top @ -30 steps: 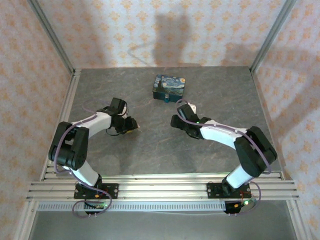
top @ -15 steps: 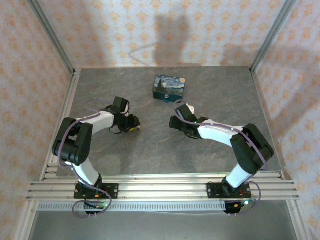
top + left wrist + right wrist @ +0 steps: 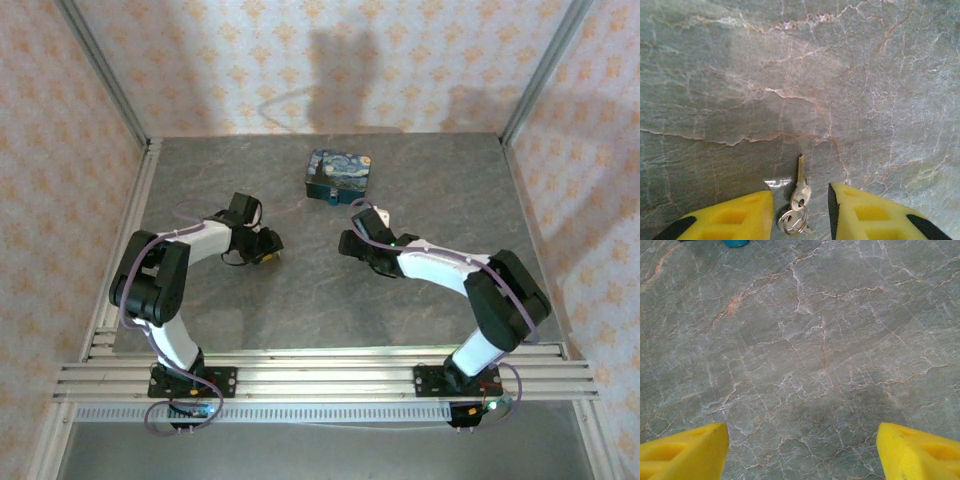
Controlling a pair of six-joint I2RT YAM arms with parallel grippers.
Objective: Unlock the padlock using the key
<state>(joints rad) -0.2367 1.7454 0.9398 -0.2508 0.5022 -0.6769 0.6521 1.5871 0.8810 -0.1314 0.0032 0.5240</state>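
The padlock [image 3: 338,172], small and teal, is on the front of a dark-blue box with a swirling yellow-and-blue print, at the back centre of the table. The key [image 3: 801,186] is small and silvery, hangs on a split ring [image 3: 794,220] and lies flat on the stone with its blade pointing away from me. My left gripper [image 3: 801,194] [image 3: 270,252] is low over it and open, one yellow finger on each side of the key, with a gap showing on the right. My right gripper [image 3: 802,432] [image 3: 352,240] stands wide open over bare table, just short of the padlock.
The table [image 3: 330,300] is grey veined stone, walled by patterned panels and metal posts at the back and sides. A teal bit [image 3: 735,242] shows at the top edge of the right wrist view. Open floor lies between the two grippers.
My left gripper has shifted slightly right, toward the table's middle, and its elbow has drawn in. The right arm has barely moved. The padlock has stayed in place.
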